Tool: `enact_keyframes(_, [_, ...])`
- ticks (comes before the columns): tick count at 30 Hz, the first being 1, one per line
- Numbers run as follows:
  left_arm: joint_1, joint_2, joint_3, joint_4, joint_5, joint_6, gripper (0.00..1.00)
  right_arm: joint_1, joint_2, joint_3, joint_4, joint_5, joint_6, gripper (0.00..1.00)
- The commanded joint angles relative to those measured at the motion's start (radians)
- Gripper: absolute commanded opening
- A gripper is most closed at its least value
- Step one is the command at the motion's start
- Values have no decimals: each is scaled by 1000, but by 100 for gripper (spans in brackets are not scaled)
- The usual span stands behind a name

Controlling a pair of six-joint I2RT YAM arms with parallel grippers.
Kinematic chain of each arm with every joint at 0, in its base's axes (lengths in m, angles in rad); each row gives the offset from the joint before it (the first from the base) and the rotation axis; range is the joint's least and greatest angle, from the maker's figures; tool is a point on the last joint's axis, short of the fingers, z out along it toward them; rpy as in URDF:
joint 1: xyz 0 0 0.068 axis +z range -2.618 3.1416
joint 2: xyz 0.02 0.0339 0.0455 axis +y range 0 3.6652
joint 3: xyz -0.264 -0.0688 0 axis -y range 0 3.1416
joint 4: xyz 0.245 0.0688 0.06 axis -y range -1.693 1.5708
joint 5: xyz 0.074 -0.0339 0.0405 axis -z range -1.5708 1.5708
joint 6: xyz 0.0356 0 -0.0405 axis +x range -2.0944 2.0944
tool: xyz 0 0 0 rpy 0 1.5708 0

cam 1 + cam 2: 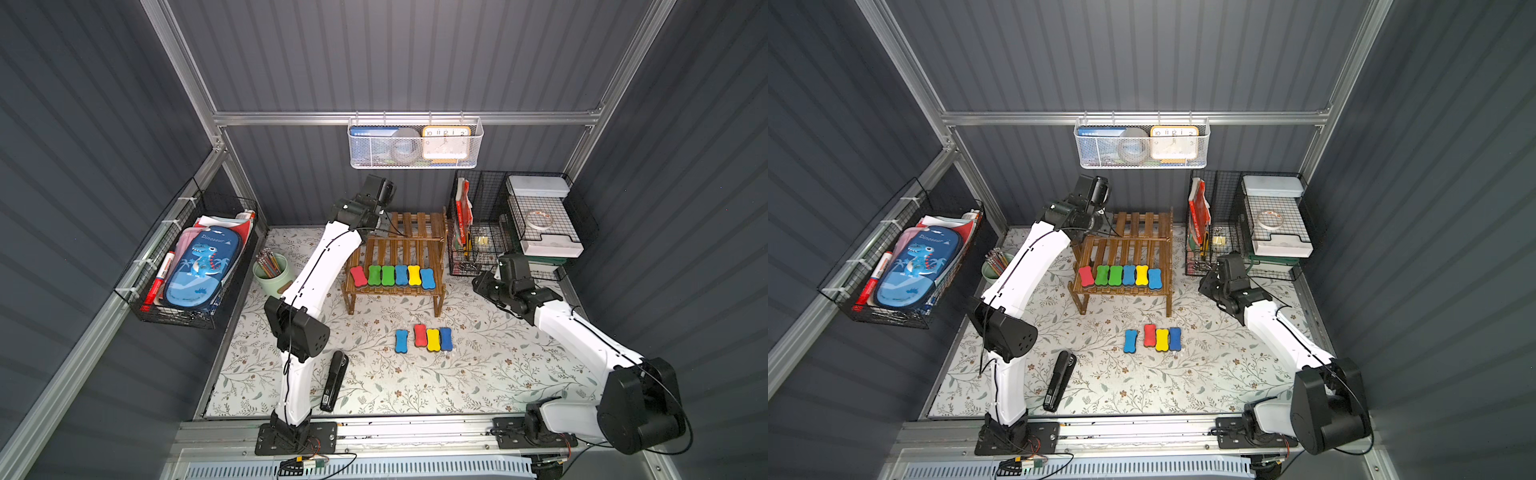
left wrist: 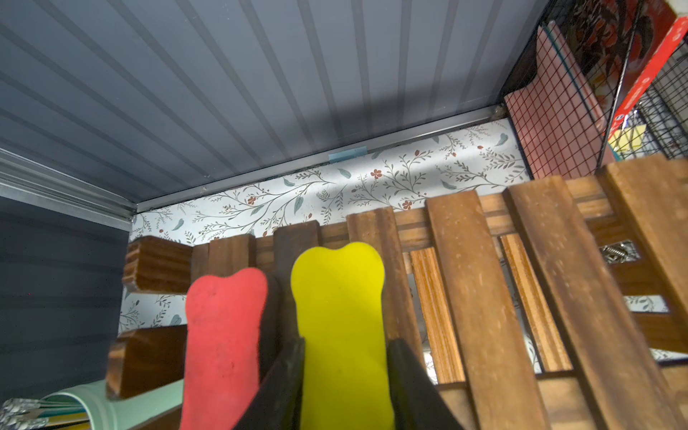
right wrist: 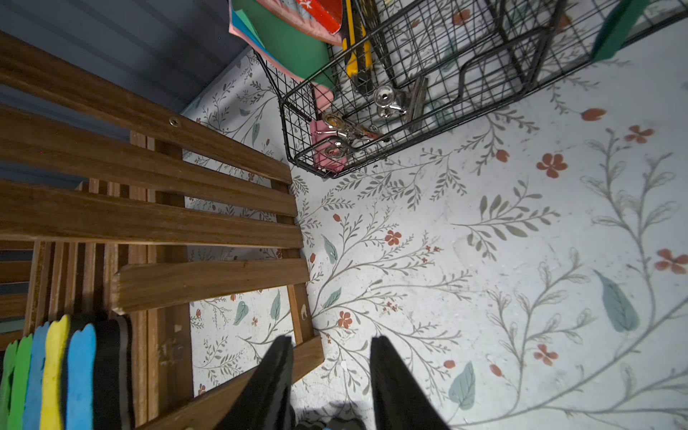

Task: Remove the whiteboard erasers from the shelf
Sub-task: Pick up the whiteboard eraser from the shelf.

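Whiteboard erasers [image 1: 401, 275] line the front edge of the lower tier of the shelf [image 1: 417, 224], six side by side and touching: red, two green, blue, yellow, blue. The row runs nearly the full width of the tier, and bare slats lie behind it. Four more erasers [image 1: 433, 339] lie on the desk [image 1: 478, 374] in front of the shelf, three packed together and a blue one just apart, with open floral surface all round them.

On the upper tier, seen from the left wrist, the left fingers [image 2: 279, 391] stand at both long sides of a yellow eraser [image 2: 340, 298], at its narrow waist. A red eraser [image 2: 223, 335] stands just beside it, towards the tier's end, with one of the left fingers between the two. On the yellow eraser's other side the slats run bare towards the black wire organiser [image 1: 478, 195].

The right fingers [image 3: 271, 379] are spread apart with nothing between them, hanging by the shelf's corner post over the strip of desk between shelf and organiser.

A black stapler [image 1: 334, 380] lies near the desk's front edge by the left arm's base, and a green pencil cup [image 1: 271, 274] stands at the left edge.
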Motion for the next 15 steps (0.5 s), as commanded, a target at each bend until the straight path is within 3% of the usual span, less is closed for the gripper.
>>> enact_keyframes(1, [-12,-71,22,36,13,-40,38,-6,4,-9,14,-3,5,39])
enact_keyframes(5, [-53,-185,-69,78,-14,-67,38,-9,5,-8,14,-3,5,39])
enact_keyframes(11, [-172,-454,-419,190,-123,-144,39,-11,11,-7,19,-10,6,39])
enact_keyframes(15, [-217,-609,-655,217,-129,-242,38,-11,14,-5,23,-20,6,39])
